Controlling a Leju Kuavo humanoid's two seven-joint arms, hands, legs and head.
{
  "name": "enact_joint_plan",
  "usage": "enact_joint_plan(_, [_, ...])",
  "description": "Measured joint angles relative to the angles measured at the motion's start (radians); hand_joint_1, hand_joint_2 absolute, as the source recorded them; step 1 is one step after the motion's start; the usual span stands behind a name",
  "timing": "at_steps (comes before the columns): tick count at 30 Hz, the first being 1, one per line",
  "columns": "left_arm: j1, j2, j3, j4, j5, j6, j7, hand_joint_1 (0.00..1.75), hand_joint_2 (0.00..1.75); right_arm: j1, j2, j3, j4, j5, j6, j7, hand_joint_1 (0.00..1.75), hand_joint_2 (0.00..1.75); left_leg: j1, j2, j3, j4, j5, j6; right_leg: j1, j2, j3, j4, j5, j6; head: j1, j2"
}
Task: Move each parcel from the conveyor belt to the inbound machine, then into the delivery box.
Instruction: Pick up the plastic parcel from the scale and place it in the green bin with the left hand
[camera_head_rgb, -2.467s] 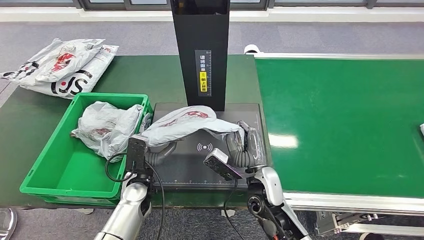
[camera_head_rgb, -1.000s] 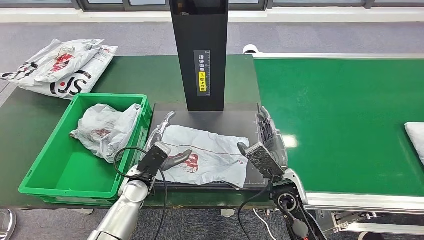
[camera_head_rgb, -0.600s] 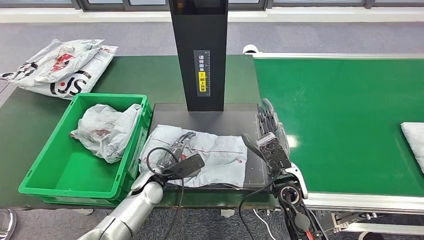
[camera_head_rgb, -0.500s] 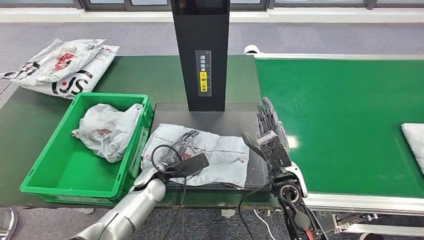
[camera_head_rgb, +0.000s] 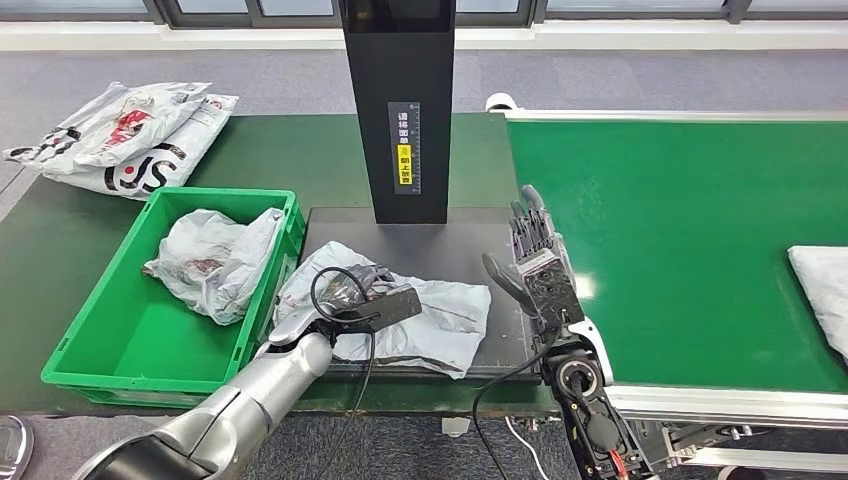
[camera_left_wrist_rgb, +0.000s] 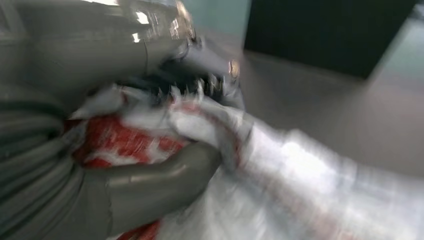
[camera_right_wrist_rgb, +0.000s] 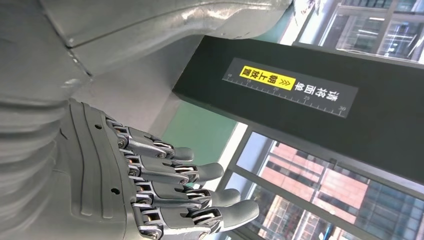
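Transfer of a scanned parcel (camera_head_rgb: 420, 315) from the inbound machine (camera_head_rgb: 470, 240) to the delivery box (camera_head_rgb: 100, 335). The parcel, a grey poly mailer with red print, lies crumpled on the machine's dark platform, its bunched end at the platform's edge nearest the box. That end is gripped by the left hand (camera_head_rgb: 345, 300); in the left wrist view the thumb (camera_left_wrist_rgb: 160, 180) is seen pressed under the gathered film. The right hand (camera_head_rgb: 535, 265) is held upright with fingers spread and nothing in it, beside the platform's opposite edge, just apart from the parcel. For a clean transfer, the grip should be kept firm and the trailing end lifted clear of the box's rim (camera_head_rgb: 285, 225), beside the parcel already inside (camera_head_rgb: 215, 255).
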Motion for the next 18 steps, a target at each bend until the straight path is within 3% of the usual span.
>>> enact_joint_plan(6, [-0.029, 0.002, 0.057, -0.076, 0.006, 0.195, -0.020, 1.75, 1.75, -0.014, 0.003, 0.000, 0.052, -0.029, -0.028, -0.032, 0.00, 1.75, 0.001, -0.001, -0.007, 0.000, 0.002, 0.000, 0.001, 0.000, -0.006, 0.001, 0.002, -0.001, 0.000, 0.000])
enact_joint_plan(12, [-0.049, 0.010, 0.073, -0.169, -0.024, 0.214, 0.008, 1.75, 1.75, -0.025, 0.008, 0.004, 0.085, -0.042, -0.037, -0.042, 0.00, 1.75, 0.001, -0.001, -0.009, 0.000, 0.003, 0.000, 0.001, 0.000, -0.008, 0.001, 0.002, -0.001, 0.000, 0.000])
enact_joint_plan(18, [-0.060, 0.023, 0.074, -0.272, -0.131, 0.342, 0.063, 1.75, 1.75, -0.031, 0.016, 0.005, 0.107, -0.049, -0.061, -0.054, 0.00, 1.75, 0.001, -0.001, -0.010, 0.000, 0.003, 0.000, 0.001, 0.000, -0.009, 0.001, 0.002, -0.001, 0.000, 0.000])
